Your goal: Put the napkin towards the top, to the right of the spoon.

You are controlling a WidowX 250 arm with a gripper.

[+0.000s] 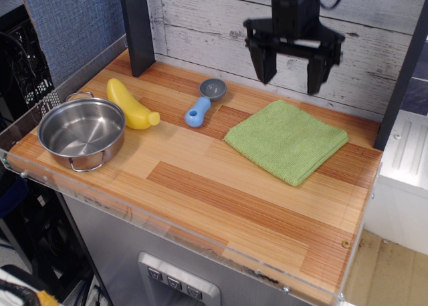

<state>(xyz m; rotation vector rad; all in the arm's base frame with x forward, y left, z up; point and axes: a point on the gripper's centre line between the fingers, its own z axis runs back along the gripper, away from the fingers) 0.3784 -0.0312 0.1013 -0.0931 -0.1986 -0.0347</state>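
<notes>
The lime-green napkin (286, 141) lies flat on the wooden table at the back right, just right of the spoon. The spoon (204, 102) has a light-blue handle and a round grey bowl and lies at the back middle. My gripper (291, 79) hangs open and empty above the napkin's far edge, well clear of the cloth, its two black fingers (265, 64) spread apart in front of the white plank wall.
A steel pot (81, 130) stands at the left front. A yellow banana-shaped toy (130, 105) lies between the pot and the spoon. A dark post (136, 27) stands at the back left. A clear plastic rim (167, 229) edges the table front.
</notes>
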